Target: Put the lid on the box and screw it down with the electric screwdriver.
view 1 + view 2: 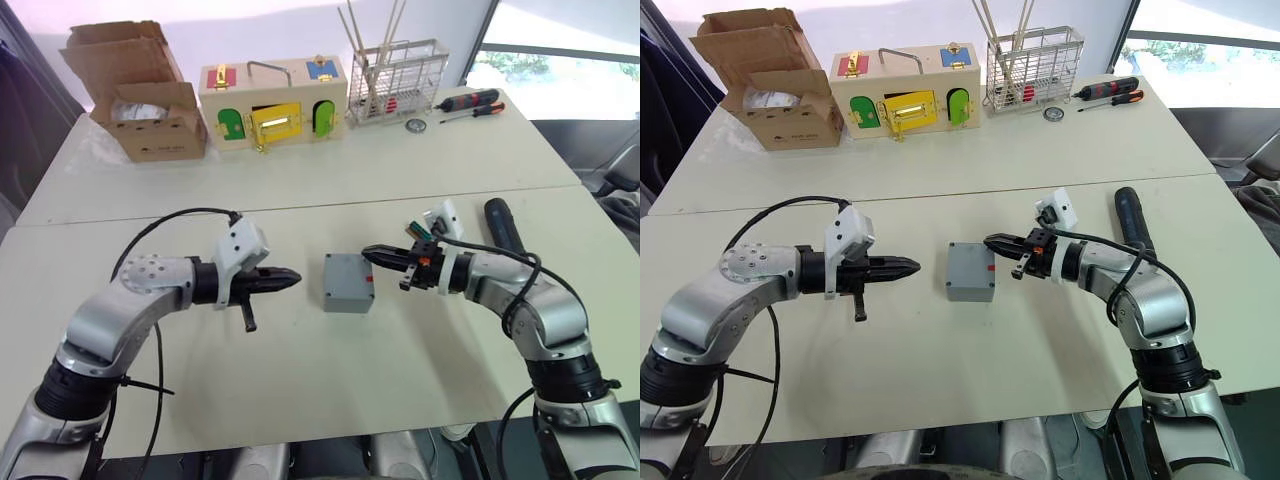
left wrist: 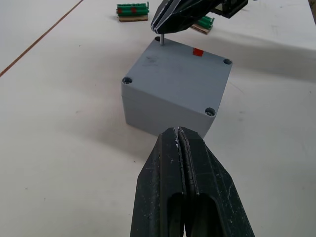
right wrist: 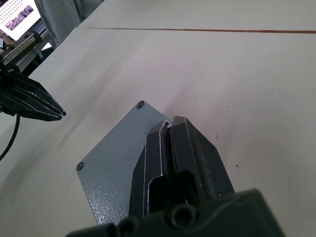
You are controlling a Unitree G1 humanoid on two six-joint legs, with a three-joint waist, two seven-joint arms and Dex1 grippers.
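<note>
Small square grey plastic box (image 1: 348,282) w/ flat grey lid (image 2: 177,70) already seated sits mid-table betw. both grippers; right gripper (image 1: 370,255), fingers pinched together on a thin metal screw (image 2: 161,40), hovers over one corner hole, left gripper (image 1: 292,279) closed on nothing, just beside the box. Box looks light, rigid, prob. slides easily (steady it by the side walls). Thick black cylindrical electric screwdriver (image 1: 503,228) lies beyond the right arm; likely heavier, smooth, best taken mid-barrel.

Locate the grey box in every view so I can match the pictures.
Left eye view: the box sits mid-table between both grippers.
Right eye view: the box is centre, red mark facing the right gripper.
Left wrist view: it fills the middle, beyond the left gripper.
Right wrist view: its grey top lies under the fingers.
Shared landmark: the red mark.
</note>
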